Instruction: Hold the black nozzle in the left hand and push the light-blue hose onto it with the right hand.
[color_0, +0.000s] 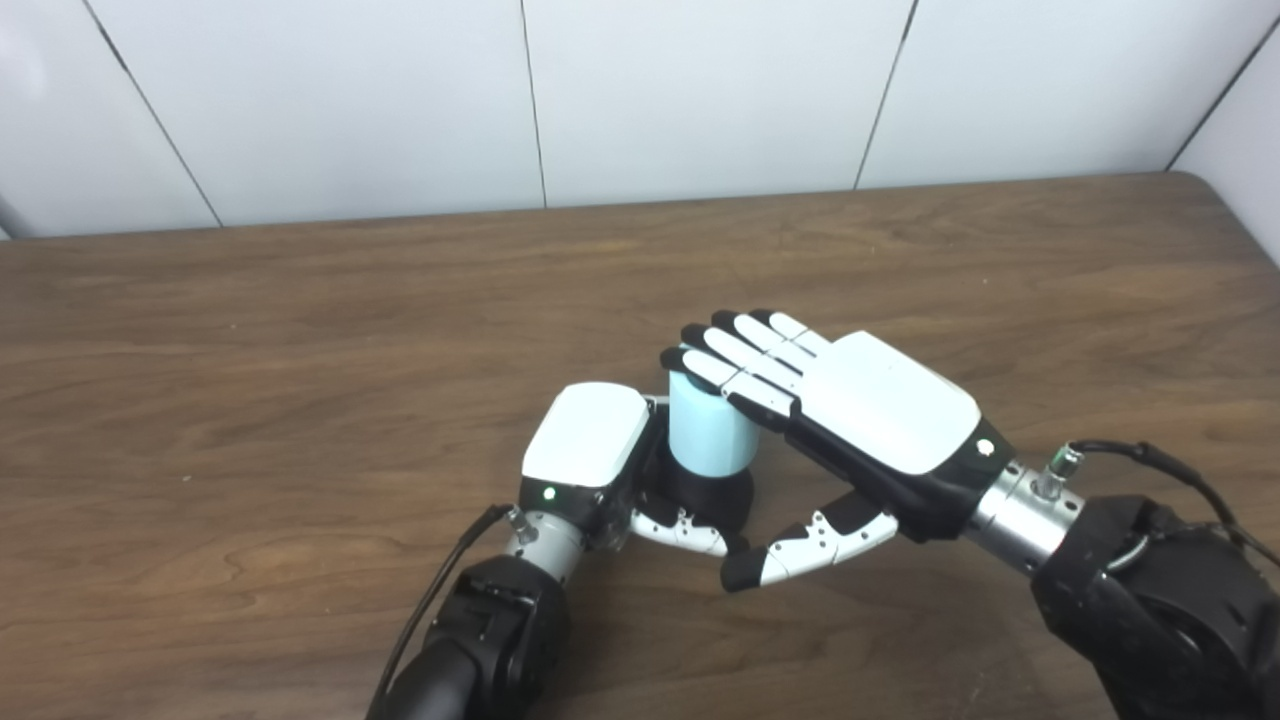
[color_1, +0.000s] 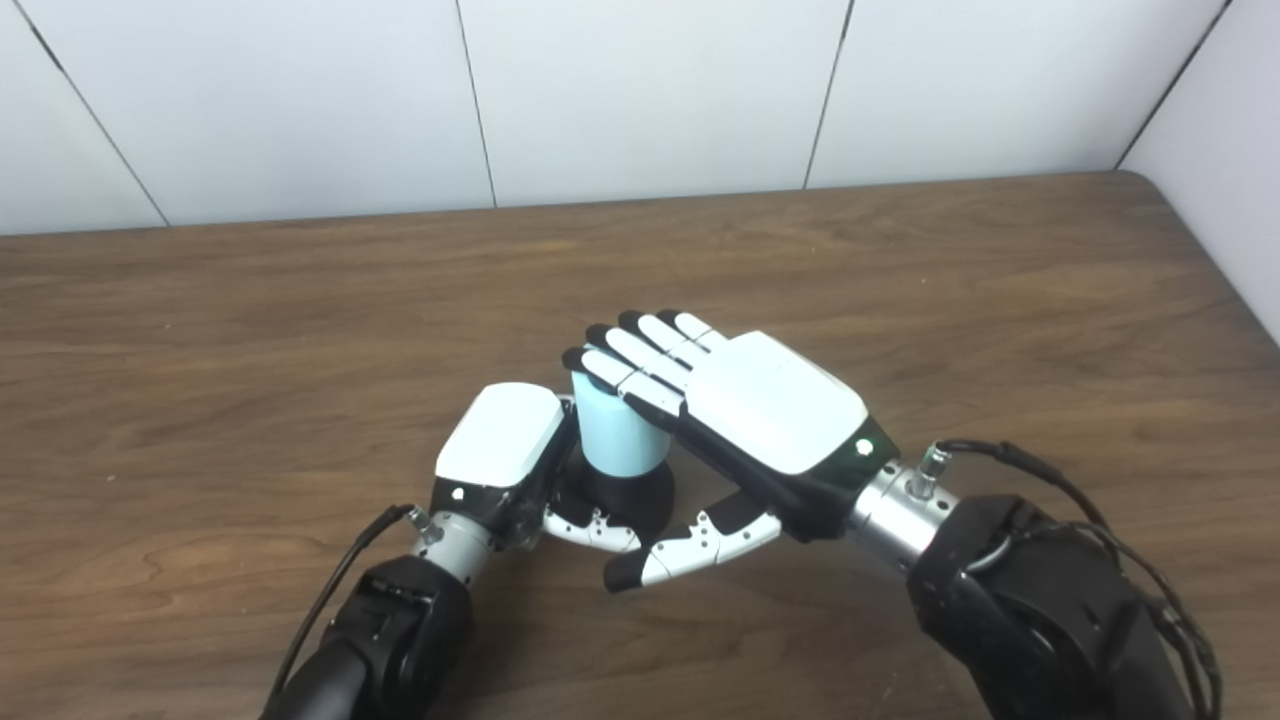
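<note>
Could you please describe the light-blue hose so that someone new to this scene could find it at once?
On the wooden table, look between the two robot hands near the front middle. The light-blue hose stands upright on the black nozzle, which the left hand grips, with the right hand's flat fingers over its top. It is the only pale blue cylinder there.

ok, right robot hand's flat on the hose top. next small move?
Probably press straight down a little further. The right robot hand lies open, fingers extended over the top of the upright light-blue hose, which already stands on the black nozzle that the left robot hand grips.
</note>
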